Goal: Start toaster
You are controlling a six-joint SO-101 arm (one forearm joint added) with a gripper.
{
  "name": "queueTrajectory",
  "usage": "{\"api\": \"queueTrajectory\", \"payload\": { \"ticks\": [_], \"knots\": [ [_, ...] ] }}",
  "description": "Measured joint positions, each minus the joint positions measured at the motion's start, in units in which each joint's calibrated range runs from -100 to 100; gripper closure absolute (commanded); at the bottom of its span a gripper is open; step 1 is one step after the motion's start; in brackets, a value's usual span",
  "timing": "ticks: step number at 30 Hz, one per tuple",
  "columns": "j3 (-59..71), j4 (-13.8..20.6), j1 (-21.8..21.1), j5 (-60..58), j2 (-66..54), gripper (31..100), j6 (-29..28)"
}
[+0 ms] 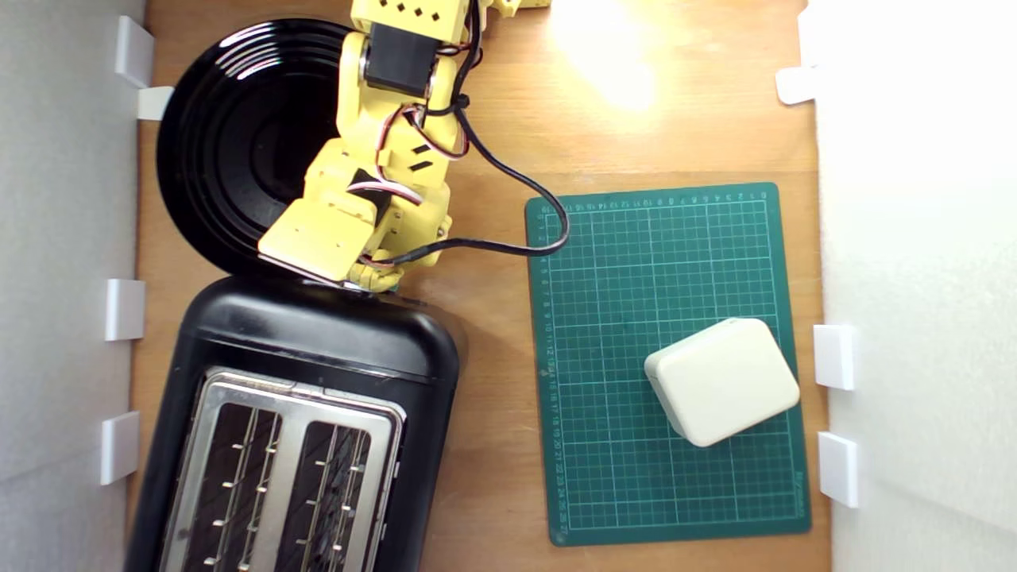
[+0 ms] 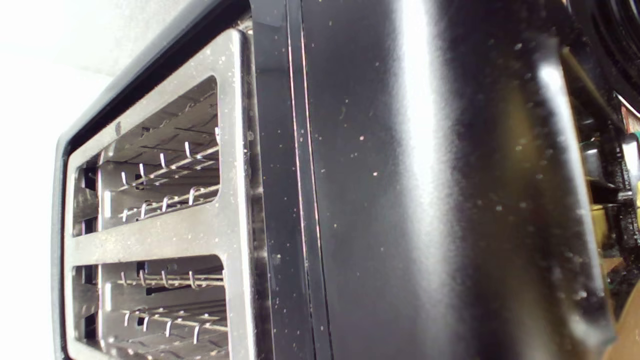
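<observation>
The glossy black toaster [image 1: 318, 342] lies at the lower left of the exterior view, its silver top plate [image 1: 295, 401] with two empty wire-lined slots facing up. My yellow gripper [image 1: 369, 280] hangs down right at the toaster's far end, between it and the plate. Its fingers are hidden under the wrist housing, so their state does not show. A tiny teal speck [image 1: 395, 291] peeks out beside the gripper there; I cannot tell if it is the lever. The wrist view is filled by the toaster's black shell [image 2: 425, 200] and silver plate [image 2: 235, 150], very close.
A round black ridged plate [image 1: 238, 143] lies behind the toaster, partly under the arm. At the exterior view's right, a green cutting mat [image 1: 636, 262] carries a cream box [image 1: 721, 380]. The arm's black cable [image 1: 516, 179] loops onto the mat's corner. White walls with clips line both sides.
</observation>
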Motion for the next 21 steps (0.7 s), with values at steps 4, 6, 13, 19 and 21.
{"api": "queueTrajectory", "payload": {
  "ticks": [4, 6, 13, 19, 21],
  "knots": [
    [-5.38, -0.19, 0.09, 5.62, 1.5, 98.9, -0.11],
    [-7.41, -0.58, 0.18, 7.49, 2.0, 98.9, -0.11],
    [-13.16, -0.96, -0.18, 10.3, 4.09, 98.9, -0.11],
    [-16.96, -0.87, -0.54, 11.74, 4.5, 98.9, -0.11],
    [-17.98, -0.87, -0.63, 11.83, 4.5, 98.9, -0.11]
  ]
}}
